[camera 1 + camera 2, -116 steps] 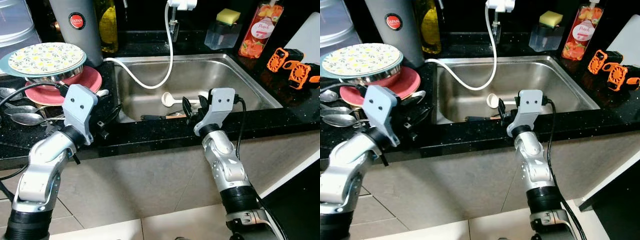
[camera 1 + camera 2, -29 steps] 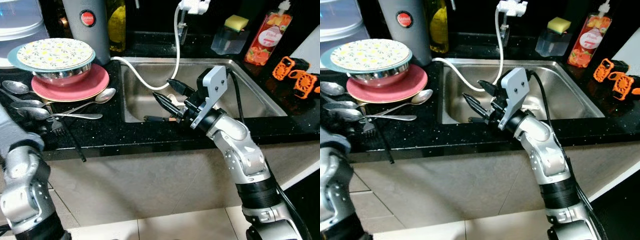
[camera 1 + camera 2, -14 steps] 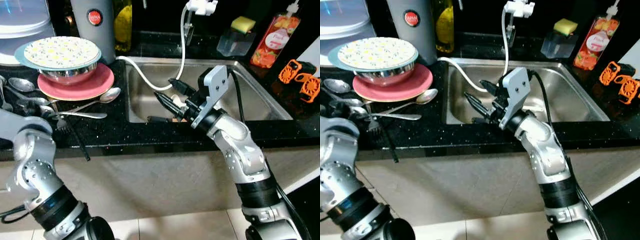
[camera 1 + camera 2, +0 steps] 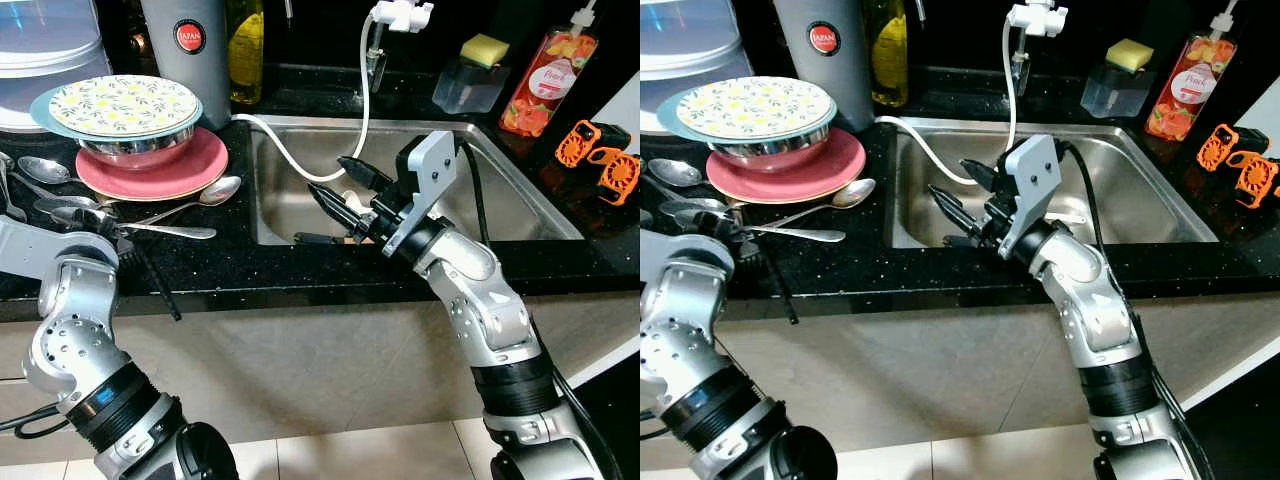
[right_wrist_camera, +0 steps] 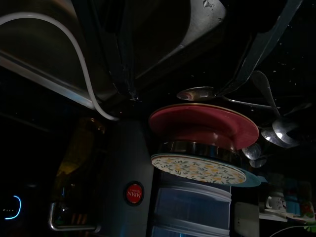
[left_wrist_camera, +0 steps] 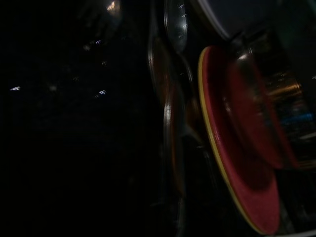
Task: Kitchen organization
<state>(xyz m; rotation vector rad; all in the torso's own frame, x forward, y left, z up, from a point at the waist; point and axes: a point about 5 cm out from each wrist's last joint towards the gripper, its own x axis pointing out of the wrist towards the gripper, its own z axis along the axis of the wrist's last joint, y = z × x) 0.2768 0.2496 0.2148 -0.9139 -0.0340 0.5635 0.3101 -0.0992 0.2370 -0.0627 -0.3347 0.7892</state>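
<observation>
Right end effector [image 4: 330,178] at centre frame, above the near left part of the steel sink [image 4: 510,195], pointed toward the left of the frame. Two black fingers [image 5: 259,47] spread wide, nothing between them. Silver right arm [image 4: 480,300] rising from lower right, bent over the front edge of the black counter [image 4: 300,275].

Under the fingers, on the sink floor by the near wall, a dark-handled utensil [image 4: 312,238]; just behind the end effector a pale spoon-like thing, mostly hidden. White hose [image 4: 290,160] curving from the tap [image 4: 385,15] at top centre down across the basin and out over its upper left corner.

Left of the sink, upper left of frame: red plate [image 4: 160,170] on the counter, steel bowl [image 4: 125,150] on it, flower-patterned plate [image 4: 122,103] on top. Just below the stack, several spoons [image 4: 195,193] and a dark fork [image 4: 150,275] lying loose, close together. Behind the stack, a grey flask [image 4: 195,45] with a red badge and a yellow bottle [image 4: 245,45] beside it.

Along the top right: yellow sponge [image 4: 485,48] on a clear holder, soap bottle [image 4: 535,75], then orange objects [image 4: 595,155] at the right edge.

Left arm [image 4: 70,300] bent at lower left, forearm reaching up to the spoons, the hand's grey bracket running off the left edge. Left wrist view very dark: red plate and bowl close up, spoon shapes blurred. Opening of the left end effector: cannot tell.
</observation>
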